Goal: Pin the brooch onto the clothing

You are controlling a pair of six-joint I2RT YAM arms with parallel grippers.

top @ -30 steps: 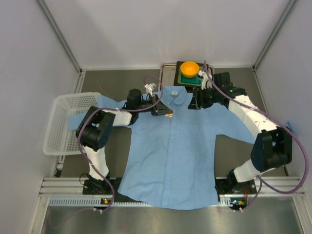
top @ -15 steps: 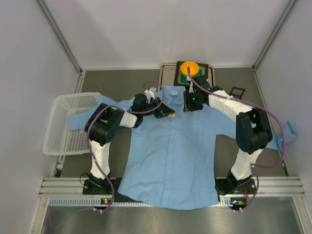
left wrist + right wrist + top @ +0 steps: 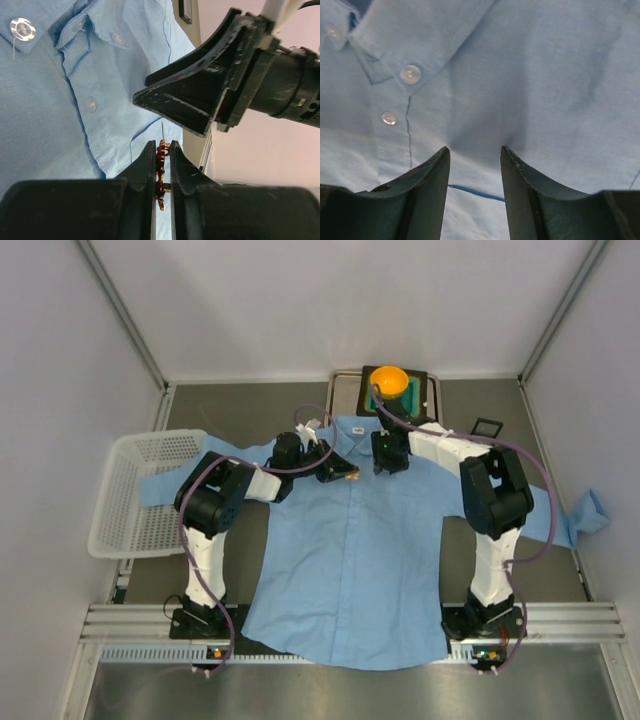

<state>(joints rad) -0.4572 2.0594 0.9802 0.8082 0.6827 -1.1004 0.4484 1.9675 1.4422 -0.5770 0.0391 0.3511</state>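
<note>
Brooch (image 3: 161, 172), tiny, red-orange, probably stiff, is gripped edgewise by the closed left hand (image 3: 161, 146); at three o'clock, the half-open right hand (image 3: 474, 150) is held over the limp light-blue shirt (image 3: 550, 75).

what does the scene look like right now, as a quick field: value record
left gripper: shut on the brooch, its thin pin sticking out past the fingertips
right gripper: open, tips down on the cloth beside the button placket, just below the collar
shirt: light blue, spread flat and front up, collar at the far end
gripper spacing: the two tips are close together near the collar
orange bowl: beyond the collar, on a green block
basket: white, at the left, partly under a sleeve
pinning: not yet done
</note>
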